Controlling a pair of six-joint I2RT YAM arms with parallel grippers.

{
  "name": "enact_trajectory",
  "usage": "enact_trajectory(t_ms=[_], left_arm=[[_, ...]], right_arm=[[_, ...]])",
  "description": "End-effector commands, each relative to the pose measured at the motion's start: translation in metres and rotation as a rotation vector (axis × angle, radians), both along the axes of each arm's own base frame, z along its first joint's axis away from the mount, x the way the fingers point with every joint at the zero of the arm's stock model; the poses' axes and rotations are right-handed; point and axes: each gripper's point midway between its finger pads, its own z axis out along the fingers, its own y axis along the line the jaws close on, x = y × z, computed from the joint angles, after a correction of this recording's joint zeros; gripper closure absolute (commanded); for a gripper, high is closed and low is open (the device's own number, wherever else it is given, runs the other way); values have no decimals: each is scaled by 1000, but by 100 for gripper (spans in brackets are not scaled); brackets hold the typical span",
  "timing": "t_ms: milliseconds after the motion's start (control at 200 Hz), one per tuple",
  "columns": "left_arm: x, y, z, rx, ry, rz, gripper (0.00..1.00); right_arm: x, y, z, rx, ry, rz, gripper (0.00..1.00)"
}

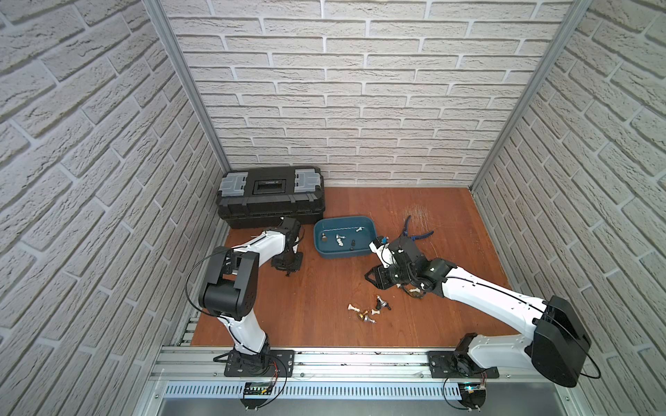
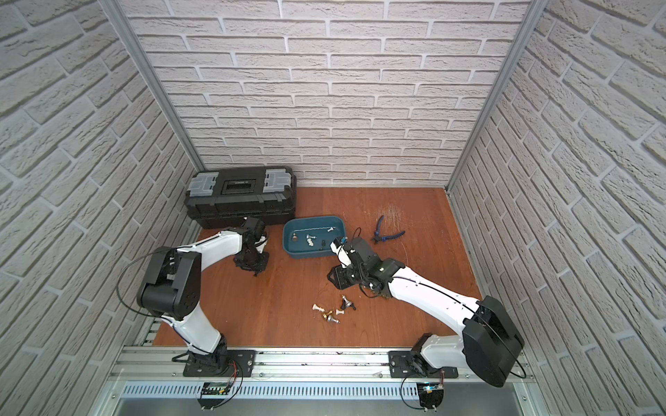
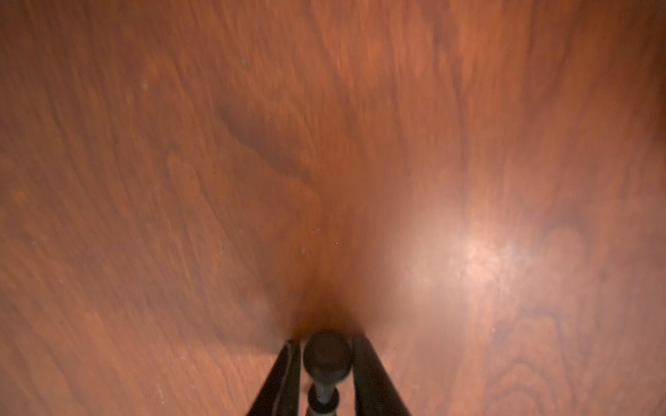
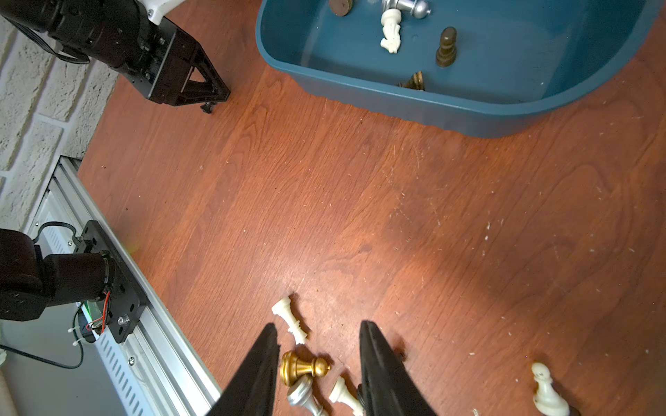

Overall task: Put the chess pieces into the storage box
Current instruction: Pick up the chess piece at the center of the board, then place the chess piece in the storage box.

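While the left gripper clenches a black piece, the right gripper, jaws apart, should straddle only empty air.

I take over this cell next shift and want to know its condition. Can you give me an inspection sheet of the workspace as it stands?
surface: reddish wood-grain tabletop, pale scratches near the pliers.
job's things: teal storage box holds several chess pieces; a gold piece and others lie toppled outside it.
clutter: black toolbox at the back, lid down; blue-handled pliers beside the storage box.
claws: left claw closed around a black piece at the tabletop; right claw open, empty, above the loose pieces.
cables: black cable loops off the left arm, another off the right.
surroundings: white brick-pattern walls on three sides; metal rail in front.
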Motion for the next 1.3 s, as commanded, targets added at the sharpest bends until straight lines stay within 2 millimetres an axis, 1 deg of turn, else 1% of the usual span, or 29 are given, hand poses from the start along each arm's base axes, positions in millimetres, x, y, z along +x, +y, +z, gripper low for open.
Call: enact_trajectory(t_ms=[0,165,290,430,515,610,670,740,800,845,960,1020,1030,1070,1085,1175,1295], left_arm=[[-11,3,-8,13,46,7,78],[-7,-5,-4,-21,22,16,89],[-1,-13,14,-40,-43,14,91],[8,-21,49,-69,-132,23,92],[16,-29,80,-90,-200,14,92],[26,-46,114,-124,-280,-19,92],[34,-57,131,-143,-320,-34,92],[45,-74,146,-168,-355,-59,93],[56,-91,153,-187,-373,-84,93],[66,-105,157,-202,-380,-102,93],[94,-141,153,-213,-382,-131,93],[106,-163,144,-215,-375,-152,93],[108,-166,146,-215,-380,-155,93],[113,-179,140,-200,-377,-179,93],[116,-184,141,-195,-385,-189,93],[127,-205,127,-178,-370,-209,93],[140,-224,100,-209,-336,-184,94]], right_arm=[[0,2,6,25,-23,-6,59],[2,2,10,24,-35,-9,59],[4,0,16,29,-60,-19,59],[6,-4,22,4,-77,-23,59],[5,-7,28,12,-97,-32,59],[4,-13,35,25,-132,-51,59],[3,-19,40,23,-155,-70,59],[3,-25,42,18,-176,-91,59],[1,-31,45,22,-195,-107,59],[0,-34,46,24,-205,-117,59],[-3,-41,49,28,-230,-134,58],[-4,-44,48,23,-234,-141,58],[-4,-44,48,24,-234,-140,58],[-5,-45,49,20,-234,-140,58],[-5,-45,49,19,-234,-139,58],[-7,-50,55,16,-250,-143,58],[-7,-59,59,20,-291,-175,58]])
